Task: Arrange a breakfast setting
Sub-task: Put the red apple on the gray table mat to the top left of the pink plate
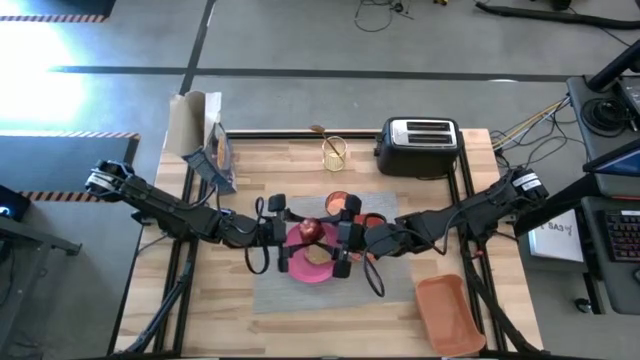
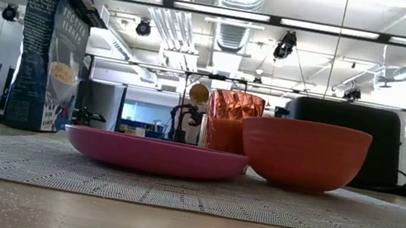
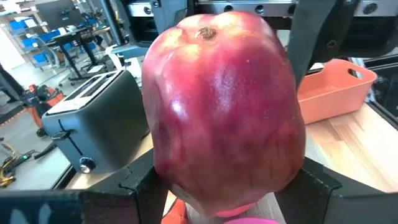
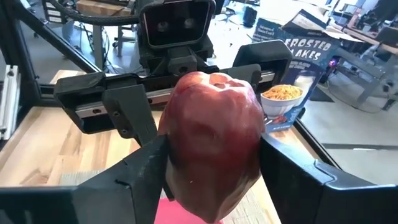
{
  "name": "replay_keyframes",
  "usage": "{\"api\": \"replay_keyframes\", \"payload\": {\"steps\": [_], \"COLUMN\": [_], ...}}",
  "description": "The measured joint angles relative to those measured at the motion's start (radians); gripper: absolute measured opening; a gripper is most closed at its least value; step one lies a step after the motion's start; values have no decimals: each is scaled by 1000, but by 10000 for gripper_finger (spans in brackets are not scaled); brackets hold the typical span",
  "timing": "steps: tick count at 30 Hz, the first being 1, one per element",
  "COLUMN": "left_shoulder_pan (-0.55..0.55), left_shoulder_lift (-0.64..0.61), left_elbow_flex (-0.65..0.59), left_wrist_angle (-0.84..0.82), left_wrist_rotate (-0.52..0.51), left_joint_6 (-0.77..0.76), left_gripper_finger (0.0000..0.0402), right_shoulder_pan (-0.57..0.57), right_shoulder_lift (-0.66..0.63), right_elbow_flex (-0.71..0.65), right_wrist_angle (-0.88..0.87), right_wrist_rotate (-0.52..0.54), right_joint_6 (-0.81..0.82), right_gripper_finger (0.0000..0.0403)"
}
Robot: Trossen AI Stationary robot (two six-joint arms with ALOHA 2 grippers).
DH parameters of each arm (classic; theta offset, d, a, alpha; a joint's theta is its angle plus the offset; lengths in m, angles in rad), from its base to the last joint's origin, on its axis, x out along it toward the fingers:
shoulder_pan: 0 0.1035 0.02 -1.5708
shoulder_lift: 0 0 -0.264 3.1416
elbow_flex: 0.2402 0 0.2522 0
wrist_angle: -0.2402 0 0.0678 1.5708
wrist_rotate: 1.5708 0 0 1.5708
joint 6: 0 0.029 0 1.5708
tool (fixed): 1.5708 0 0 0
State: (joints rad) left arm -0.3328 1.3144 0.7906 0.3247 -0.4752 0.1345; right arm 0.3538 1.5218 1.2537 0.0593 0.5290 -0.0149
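Note:
The red apple [image 1: 310, 229] [image 3: 224, 112] [image 4: 214, 124] hangs in the air over the round pink plate [image 1: 300, 268] [image 2: 154, 154], which lies on the grey placemat [image 1: 270, 290]. My left gripper [image 1: 292, 232] [image 3: 227, 190] reaches it from the table's left and my right gripper [image 1: 335, 238] [image 4: 214, 171] from the right. Both are shut on it, facing each other. A brown toast slice [image 1: 318, 255] lies on the plate. The orange bowl [image 2: 302, 153] stands on the mat to the right of the plate, and the small orange cup [image 2: 231, 123] stands behind the plate. My left gripper pinches the apple's two opposite flanks [image 3: 158, 168] between its fingers [image 3: 140, 186], coming in about level from the table's left. The apple is lifted clear above the plate. My right gripper has the apple between its two fingers [image 4: 149, 168], which lie against the flanks [image 4: 171, 155] on the side away from the left gripper with no gap showing. It comes in about level from the table's right, opposite the left gripper.
A black-and-silver toaster [image 1: 418, 145] stands at the far edge, with a clear glass [image 1: 334, 152] to its left. A cereal bag [image 1: 215, 150] [image 2: 50, 53] stands at the far left. An orange tray [image 1: 450, 312] lies at the near right. Bare wood shows near the front edge.

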Motion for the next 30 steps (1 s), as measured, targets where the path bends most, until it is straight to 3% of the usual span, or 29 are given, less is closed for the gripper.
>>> {"api": "replay_keyframes", "payload": {"steps": [4, 13, 18, 23, 30], "left_shoulder_pan": [3, 14, 48, 157, 321], "left_shoulder_lift": [0, -13, -36, -51, 8], "left_elbow_flex": [0, 0, 0, 0, -10], "left_wrist_angle": [-4, -81, -230, -454, -644], "left_wrist_rotate": [-32, -81, -140, -144, 71], "left_joint_6": [-29, -124, -205, -356, -448], "left_gripper_finger": [220, 218, 218, 218, 222], "right_shoulder_pan": [2, 2, -2, -23, -59], "right_shoulder_lift": [-6, -8, -8, -8, -8], "right_elbow_flex": [14, 173, 236, 259, 257], "right_wrist_angle": [-49, -478, -650, -740, -787], "right_wrist_rotate": [73, 92, 99, 99, 99], "right_joint_6": [32, 229, 327, 382, 411], "right_gripper_finger": [244, 266, 261, 258, 256]}}
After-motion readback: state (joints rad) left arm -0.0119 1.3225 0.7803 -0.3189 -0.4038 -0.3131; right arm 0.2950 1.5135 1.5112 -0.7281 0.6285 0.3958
